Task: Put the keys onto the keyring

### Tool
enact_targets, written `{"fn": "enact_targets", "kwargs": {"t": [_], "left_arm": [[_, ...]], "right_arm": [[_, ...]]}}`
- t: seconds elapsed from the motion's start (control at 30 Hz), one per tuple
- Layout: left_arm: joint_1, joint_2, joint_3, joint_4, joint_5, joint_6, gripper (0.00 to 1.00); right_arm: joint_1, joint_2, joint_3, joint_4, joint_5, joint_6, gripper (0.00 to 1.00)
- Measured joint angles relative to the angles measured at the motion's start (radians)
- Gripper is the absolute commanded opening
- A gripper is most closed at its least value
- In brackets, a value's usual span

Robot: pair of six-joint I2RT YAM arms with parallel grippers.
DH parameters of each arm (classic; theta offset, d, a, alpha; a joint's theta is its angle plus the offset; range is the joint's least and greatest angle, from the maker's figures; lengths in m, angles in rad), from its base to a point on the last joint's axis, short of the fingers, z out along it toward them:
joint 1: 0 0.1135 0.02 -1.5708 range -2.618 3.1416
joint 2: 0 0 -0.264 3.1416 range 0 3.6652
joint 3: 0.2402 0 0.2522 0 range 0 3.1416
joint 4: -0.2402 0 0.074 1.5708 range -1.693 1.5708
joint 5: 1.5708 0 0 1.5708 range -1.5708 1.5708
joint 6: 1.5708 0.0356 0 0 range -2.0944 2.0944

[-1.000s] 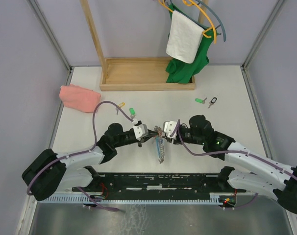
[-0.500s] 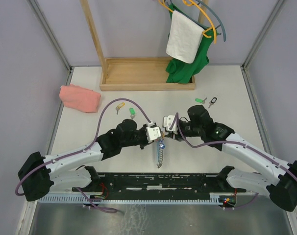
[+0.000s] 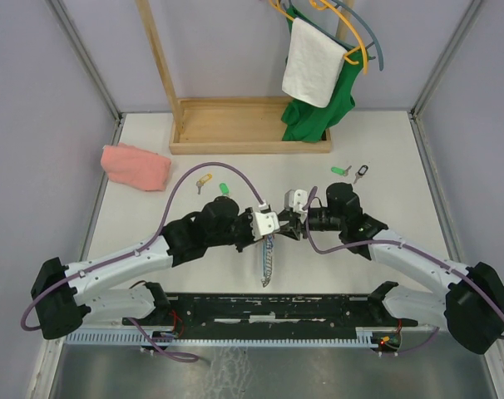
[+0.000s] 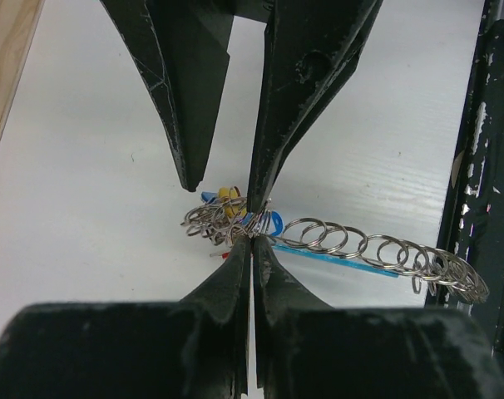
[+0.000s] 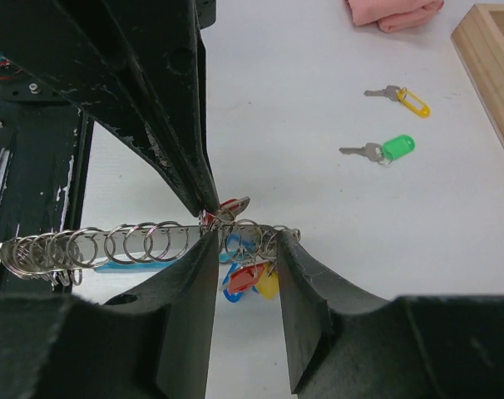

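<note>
The keyring [image 3: 267, 259] is a bunch of silver rings with a light-blue piece [image 4: 335, 258] and red, yellow and blue tags [image 5: 245, 278]. It is held well above the table. My left gripper [image 4: 252, 237] is shut on a ring at the bunch's head, also seen from above [image 3: 273, 228]. My right gripper [image 5: 245, 243] is open, its fingers [image 5: 185, 307] either side of the ring cluster, facing the left gripper [image 3: 285, 219]. A red-tagged key [image 5: 229, 205] sits at the left fingertips. Loose keys lie far off: yellow tag [image 3: 204, 179], green tag [image 3: 222, 189], green tag [image 3: 339, 170].
A small dark-headed key [image 3: 362, 173] lies at the right. A pink cloth [image 3: 135, 166] lies at the left. A wooden rack base [image 3: 250, 125] with hanging white and green cloths stands at the back. The black rail [image 3: 269, 307] runs along the near edge.
Both grippers have shifted only slightly. The keyring has moved along with the left gripper, its chain trailing toward the near edge.
</note>
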Motion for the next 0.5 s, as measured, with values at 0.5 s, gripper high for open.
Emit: {"fn": "enact_targets", "kwargs": {"t": [0.5], "left_arm": [[-0.004, 0.044, 0.087, -0.149, -0.066, 0.005, 0.03]], "right_arm": [[-0.002, -0.095, -0.019, -0.007, -0.012, -0.010, 0.42]]}}
